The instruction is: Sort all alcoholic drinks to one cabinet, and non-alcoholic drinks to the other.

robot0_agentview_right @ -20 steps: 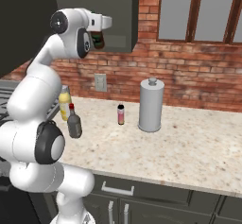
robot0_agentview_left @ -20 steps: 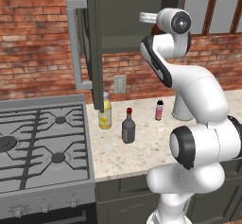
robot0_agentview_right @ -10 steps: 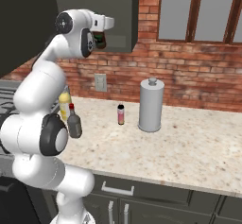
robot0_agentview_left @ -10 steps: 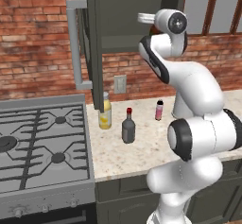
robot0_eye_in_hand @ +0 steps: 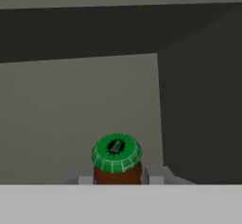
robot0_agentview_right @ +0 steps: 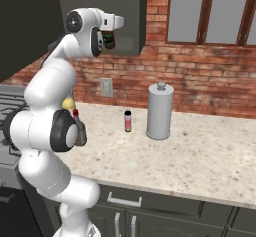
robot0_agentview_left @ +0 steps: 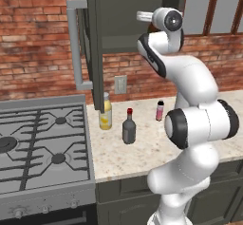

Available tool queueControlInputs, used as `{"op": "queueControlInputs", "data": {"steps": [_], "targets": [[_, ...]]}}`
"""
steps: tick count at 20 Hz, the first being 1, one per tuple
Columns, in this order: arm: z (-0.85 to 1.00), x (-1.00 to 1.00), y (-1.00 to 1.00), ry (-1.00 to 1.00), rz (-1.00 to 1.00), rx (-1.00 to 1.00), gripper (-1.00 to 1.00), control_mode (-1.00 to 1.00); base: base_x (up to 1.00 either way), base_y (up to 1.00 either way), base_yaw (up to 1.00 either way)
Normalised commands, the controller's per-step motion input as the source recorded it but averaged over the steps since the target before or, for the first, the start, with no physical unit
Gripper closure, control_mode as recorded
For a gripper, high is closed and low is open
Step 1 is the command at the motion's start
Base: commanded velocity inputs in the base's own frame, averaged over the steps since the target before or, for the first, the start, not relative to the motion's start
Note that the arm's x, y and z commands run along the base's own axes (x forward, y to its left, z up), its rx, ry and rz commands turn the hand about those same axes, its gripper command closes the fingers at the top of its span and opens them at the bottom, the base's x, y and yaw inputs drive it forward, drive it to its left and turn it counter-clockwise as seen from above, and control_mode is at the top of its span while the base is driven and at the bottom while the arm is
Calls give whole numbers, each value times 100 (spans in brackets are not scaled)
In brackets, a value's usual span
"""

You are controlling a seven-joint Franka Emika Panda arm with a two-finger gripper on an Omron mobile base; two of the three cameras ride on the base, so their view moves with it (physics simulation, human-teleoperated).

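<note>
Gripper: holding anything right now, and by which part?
Yes. The gripper is shut on the brown beer bottle, gripping its neck just below the green cap, inside the open cabinet.

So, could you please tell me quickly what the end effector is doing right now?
End effector: closed on the brown beer bottle, held up inside the open wall cabinet.
</note>
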Motion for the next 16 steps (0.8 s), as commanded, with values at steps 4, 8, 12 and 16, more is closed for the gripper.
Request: {"op": "queueControlInputs", "data": {"steps": [4,8,12,16], "targets": [[0,34,0,0,-1,0,100,-100,0,0,0],[-1,33,0,0,-1,0,100,-100,0,0,0],[-11,25,0,0,-2,0,100,-100,0,0,0],[-14,17,0,0,-1,0,100,-100,0,0,0]]}}
